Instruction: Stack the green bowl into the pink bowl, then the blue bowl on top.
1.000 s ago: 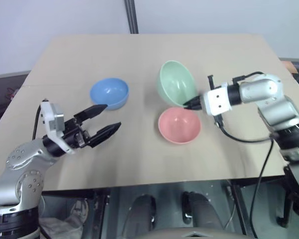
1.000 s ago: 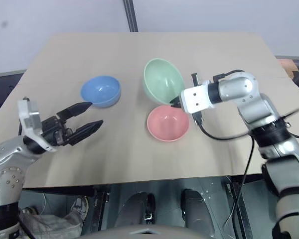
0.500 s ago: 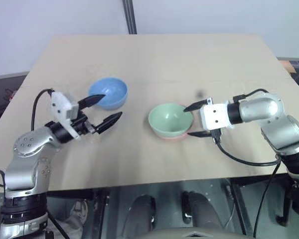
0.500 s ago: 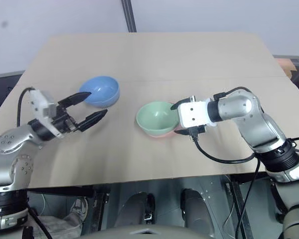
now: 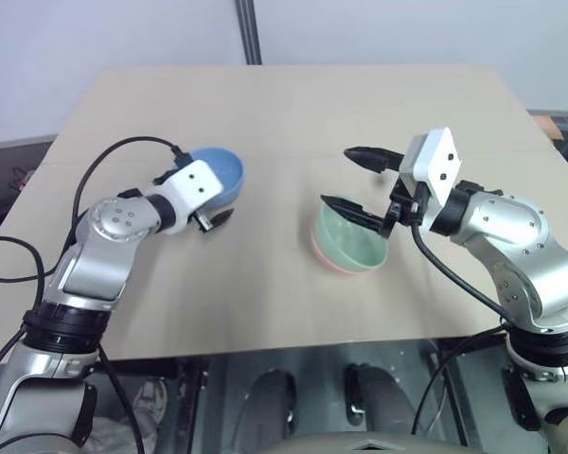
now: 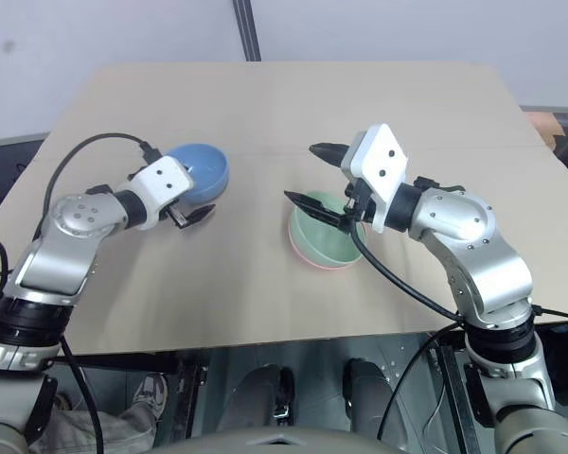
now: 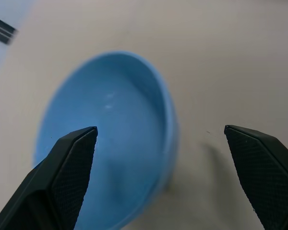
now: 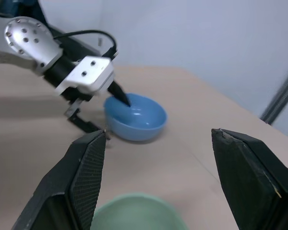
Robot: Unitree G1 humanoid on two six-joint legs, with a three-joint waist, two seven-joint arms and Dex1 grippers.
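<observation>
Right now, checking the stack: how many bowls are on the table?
3: blue bowl at the left gripper; green bowl nested in the pink bowl, centre-right.

Overhead stereo pair; close wrist views

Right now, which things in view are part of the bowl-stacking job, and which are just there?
Job:
green bowl, nested in the pink bowl
blue bowl, left gripper open around its rim
right gripper, open

Just there:
table
pole
</observation>
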